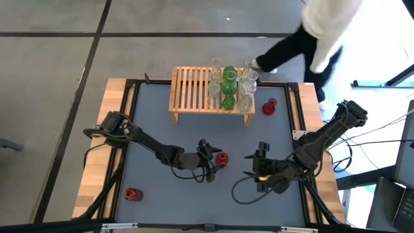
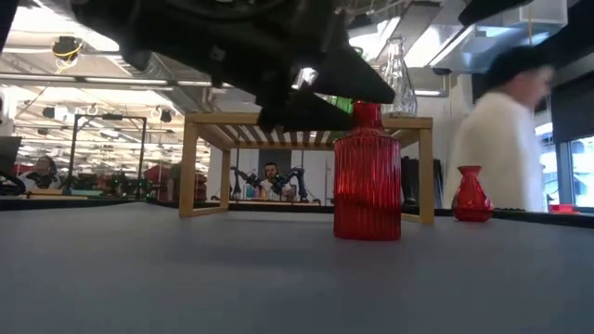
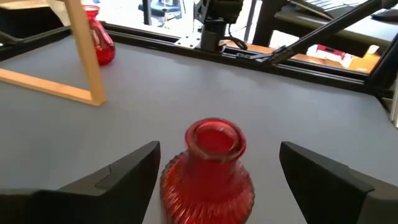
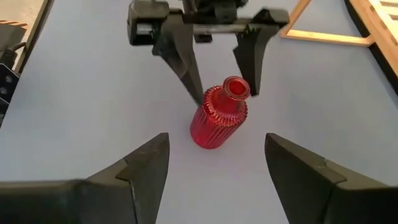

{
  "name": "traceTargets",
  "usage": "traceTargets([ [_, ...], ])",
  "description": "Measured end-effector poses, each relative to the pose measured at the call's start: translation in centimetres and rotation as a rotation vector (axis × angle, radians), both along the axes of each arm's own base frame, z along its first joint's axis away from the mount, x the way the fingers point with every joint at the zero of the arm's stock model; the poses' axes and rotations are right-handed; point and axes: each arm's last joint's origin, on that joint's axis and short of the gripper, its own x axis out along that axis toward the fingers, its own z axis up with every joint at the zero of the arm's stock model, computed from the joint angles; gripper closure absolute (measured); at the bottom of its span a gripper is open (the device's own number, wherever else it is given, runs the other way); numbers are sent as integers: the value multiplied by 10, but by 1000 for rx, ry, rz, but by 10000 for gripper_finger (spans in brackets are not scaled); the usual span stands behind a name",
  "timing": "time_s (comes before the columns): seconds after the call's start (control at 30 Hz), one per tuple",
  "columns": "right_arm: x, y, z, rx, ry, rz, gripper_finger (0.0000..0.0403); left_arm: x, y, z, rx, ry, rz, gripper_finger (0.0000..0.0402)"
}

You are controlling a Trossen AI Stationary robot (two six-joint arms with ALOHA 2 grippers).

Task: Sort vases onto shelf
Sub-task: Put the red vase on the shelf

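Where slats end (right): vases (image 1: 229, 87).

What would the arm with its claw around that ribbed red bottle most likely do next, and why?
Probably close its fingers. The left gripper stands open with a finger on each side of the ribbed red bottle's neck, and the bottle is upright on the table, not lifted. Gripping comes before carrying it to the shelf. The right gripper waits open nearby.

A robotics lab is showing itself here: exposed ceiling ducts (image 2: 111, 70) are running overhead, another robot arm rig (image 2: 278, 181) is standing behind, and people are sitting at benches (image 2: 42, 176).
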Motion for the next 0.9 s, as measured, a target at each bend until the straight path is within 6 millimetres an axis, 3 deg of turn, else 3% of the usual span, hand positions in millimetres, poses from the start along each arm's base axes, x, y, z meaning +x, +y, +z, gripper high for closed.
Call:
traceTargets([
  [0.27,-3,3,0,-17,-16,-2,151,10,3,-8,20,18,-3,99],
  [0.73,-3,3,0,-18,-16,-2,151,12,7,-8,43,22,-20,269],
  [0.9,-2,3,-2,-31,-40,-20,151,10,7,0,54,22,-49,285],
])
